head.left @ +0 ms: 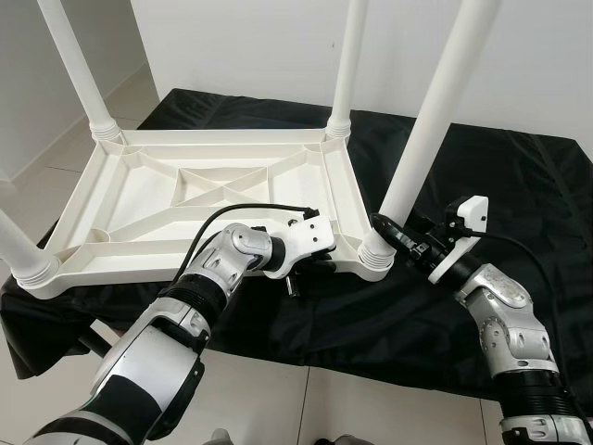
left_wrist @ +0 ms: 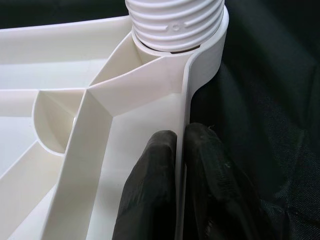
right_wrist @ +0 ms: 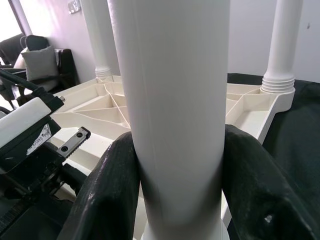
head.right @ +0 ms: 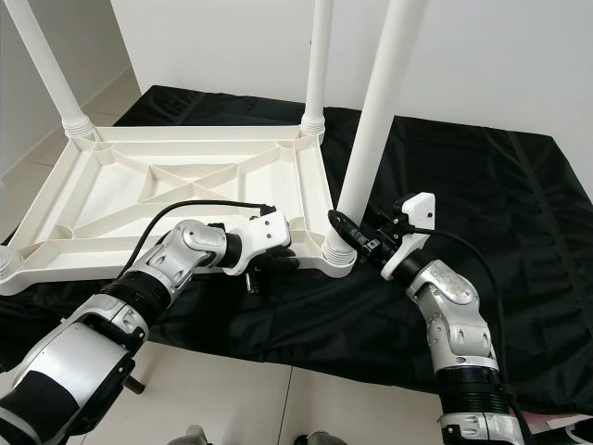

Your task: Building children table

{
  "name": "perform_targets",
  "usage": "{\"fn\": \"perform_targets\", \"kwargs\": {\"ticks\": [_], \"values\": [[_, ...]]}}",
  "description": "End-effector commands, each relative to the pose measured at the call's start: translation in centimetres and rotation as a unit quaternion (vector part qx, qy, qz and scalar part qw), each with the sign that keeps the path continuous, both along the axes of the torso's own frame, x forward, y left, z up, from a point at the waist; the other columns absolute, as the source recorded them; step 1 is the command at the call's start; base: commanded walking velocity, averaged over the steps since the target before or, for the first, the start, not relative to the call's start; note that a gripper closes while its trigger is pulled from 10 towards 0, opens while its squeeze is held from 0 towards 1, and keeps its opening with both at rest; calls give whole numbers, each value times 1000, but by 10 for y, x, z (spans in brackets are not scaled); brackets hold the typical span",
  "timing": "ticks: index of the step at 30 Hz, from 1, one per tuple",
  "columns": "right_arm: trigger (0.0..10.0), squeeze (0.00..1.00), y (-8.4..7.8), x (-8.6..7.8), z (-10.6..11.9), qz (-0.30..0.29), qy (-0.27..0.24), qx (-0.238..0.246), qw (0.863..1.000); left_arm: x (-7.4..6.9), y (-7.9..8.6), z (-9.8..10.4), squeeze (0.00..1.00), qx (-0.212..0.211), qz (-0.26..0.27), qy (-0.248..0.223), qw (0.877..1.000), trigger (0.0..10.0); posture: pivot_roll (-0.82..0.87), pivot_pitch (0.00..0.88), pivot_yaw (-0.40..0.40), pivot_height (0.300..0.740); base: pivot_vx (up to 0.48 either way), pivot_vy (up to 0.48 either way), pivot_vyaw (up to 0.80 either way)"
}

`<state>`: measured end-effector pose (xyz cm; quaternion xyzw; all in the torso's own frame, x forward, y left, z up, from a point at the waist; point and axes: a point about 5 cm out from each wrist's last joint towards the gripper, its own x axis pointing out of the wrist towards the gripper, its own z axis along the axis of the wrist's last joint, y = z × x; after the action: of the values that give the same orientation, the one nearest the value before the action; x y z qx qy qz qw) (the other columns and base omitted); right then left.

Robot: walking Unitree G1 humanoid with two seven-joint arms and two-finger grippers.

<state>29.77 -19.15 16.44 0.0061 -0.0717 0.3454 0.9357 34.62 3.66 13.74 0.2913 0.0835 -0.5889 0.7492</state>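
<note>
The black cloth (head.left: 519, 176) covers the work surface across the middle of the head views; on it, filling the left and centre of the frame, lies the white table top (head.left: 185, 199), turned underside up with its ribs showing. Four white legs rise from its corners: one at the upper left (head.left: 79, 65), one at the upper centre (head.left: 347, 56), one at the far left edge (head.left: 14, 246), and the near-right leg (head.left: 435, 107), which stands at lower centre-right and leans slightly toward the upper right of the frame, its long axis close to upright.

The relation that matters is at that near-right corner; the leg's ribbed collar (head.left: 375, 255) sits in the corner socket, and the two grippers flank it. The right gripper (head.left: 387, 232) comes in from the right of the frame, level with the base of the leg; its fingers (right_wrist: 107, 195) are closed around the leg just above the collar, one on each side of the shaft. The left gripper (head.left: 310, 264) is just left of the same corner; its fingers (left_wrist: 150, 190) pinch the thin outer rim of the table top, one inside and one outside the wall.

The right arm is thus the one on the leg, the left the one steadying the top; any further turning of the leg would, I judge, run about that near-upright axis.
</note>
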Motion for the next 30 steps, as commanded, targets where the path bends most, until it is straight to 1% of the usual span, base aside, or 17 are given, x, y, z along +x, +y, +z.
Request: {"fn": "perform_targets", "kwargs": {"ticks": [1,5,7,13,17,22,26,30], "values": [[10000,0,2,-2,-18,28,43,-7,999,2,4,2,0,0,13,-6,1000,10000,-73,21,-13,740,0,0,0],[10000,0,-2,0,-18,44,54,-9,998,2,3,3,0,0,12,-6,1000,10000,-71,22,-14,740,0,0,0],[10000,0,-3,2,-18,54,49,-28,997,3,4,3,0,0,13,-6,1000,10000,-69,25,-11,740,0,0,0],[10000,0,-3,6,-16,70,44,-39,996,3,4,4,0,0,13,-5,1000,10000,-67,27,-12,740,0,0,0],[10000,0,-1,13,-15,79,37,-55,995,3,5,4,0,0,14,-5,1000,10000,-64,30,-11,740,0,0,0],[10000,0,3,22,-16,93,41,-63,993,3,6,5,0,0,15,-6,1000,10000,-58,29,-9,740,0,0,0],[10000,0,5,25,-17,96,41,-68,992,3,6,5,0,0,15,-6,1000,10000,-56,29,-8,740,0,0,0],[10000,0,7,28,-19,111,48,-73,990,3,7,5,0,1,15,-6,1000,10000,-53,28,-8,740,0,0,0]]}}
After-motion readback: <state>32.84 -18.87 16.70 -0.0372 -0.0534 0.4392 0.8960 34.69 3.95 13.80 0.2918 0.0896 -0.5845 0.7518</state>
